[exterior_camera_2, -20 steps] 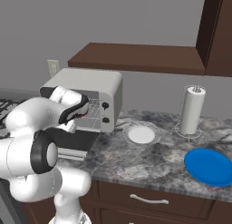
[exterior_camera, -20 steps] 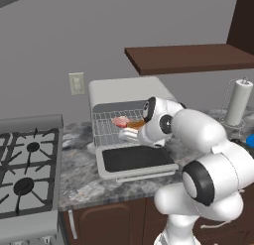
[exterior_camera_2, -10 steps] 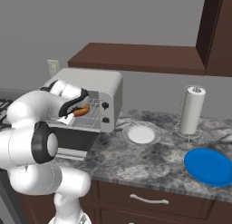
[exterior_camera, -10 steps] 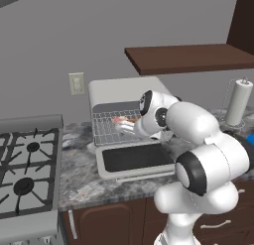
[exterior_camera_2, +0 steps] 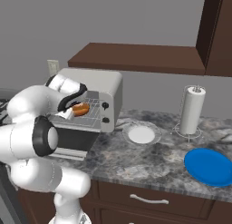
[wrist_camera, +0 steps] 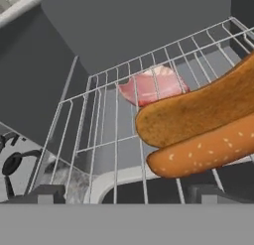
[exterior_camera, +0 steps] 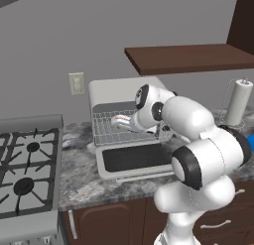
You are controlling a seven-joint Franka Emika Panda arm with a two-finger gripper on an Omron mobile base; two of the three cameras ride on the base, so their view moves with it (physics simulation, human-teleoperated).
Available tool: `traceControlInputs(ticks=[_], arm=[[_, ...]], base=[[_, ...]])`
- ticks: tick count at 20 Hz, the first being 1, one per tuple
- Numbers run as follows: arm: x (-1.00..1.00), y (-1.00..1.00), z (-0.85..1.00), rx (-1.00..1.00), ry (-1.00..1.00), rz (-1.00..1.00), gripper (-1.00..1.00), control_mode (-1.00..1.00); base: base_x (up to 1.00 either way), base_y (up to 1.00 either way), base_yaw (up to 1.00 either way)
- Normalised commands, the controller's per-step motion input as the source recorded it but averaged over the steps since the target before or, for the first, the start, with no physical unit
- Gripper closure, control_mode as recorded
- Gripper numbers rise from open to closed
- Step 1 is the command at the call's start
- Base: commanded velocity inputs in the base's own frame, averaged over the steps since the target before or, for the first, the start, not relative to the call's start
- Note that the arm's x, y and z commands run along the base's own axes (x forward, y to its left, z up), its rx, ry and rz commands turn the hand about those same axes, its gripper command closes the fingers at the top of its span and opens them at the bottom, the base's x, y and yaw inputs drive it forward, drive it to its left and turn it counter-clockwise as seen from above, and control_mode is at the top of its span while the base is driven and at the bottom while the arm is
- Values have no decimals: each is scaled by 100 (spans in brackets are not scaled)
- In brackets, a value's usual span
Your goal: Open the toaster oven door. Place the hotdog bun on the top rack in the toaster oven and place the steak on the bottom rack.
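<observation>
The toaster oven (exterior_camera: 119,90) (exterior_camera_2: 97,82) stands on the counter with its door (exterior_camera: 134,158) (exterior_camera_2: 72,139) folded down flat. On the top rack (wrist_camera: 104,115) lies the hotdog bun (wrist_camera: 198,125) (exterior_camera_2: 80,109), at its right side. The pink steak (wrist_camera: 151,85) shows through the wires, on the level below. My gripper (wrist_camera: 126,194) (exterior_camera: 128,123) (exterior_camera_2: 68,113) hangs open at the oven mouth, just in front of the bun. Its fingertips (wrist_camera: 47,192) hold nothing.
A black-grated stove (exterior_camera: 25,164) sits left of the oven. A white dish (exterior_camera_2: 141,134), a paper towel roll (exterior_camera_2: 191,110) and a blue plate (exterior_camera_2: 210,166) are on the counter to the right. A brown shelf (exterior_camera_2: 136,57) hangs above.
The arm's elbow has lifted and the hand has tipped up slightly at the oven mouth. The bun has stayed on the rack over the last half second.
</observation>
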Motion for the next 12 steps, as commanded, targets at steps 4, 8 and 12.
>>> traceControlInputs(ticks=[4,8,12], arm=[[-36,16,32,0,26,4,-100,-100],[-42,8,29,0,27,1,-100,-100],[-29,7,26,-4,32,4,-100,-100]], base=[[0,0,0],[0,0,0],[0,0,0]])
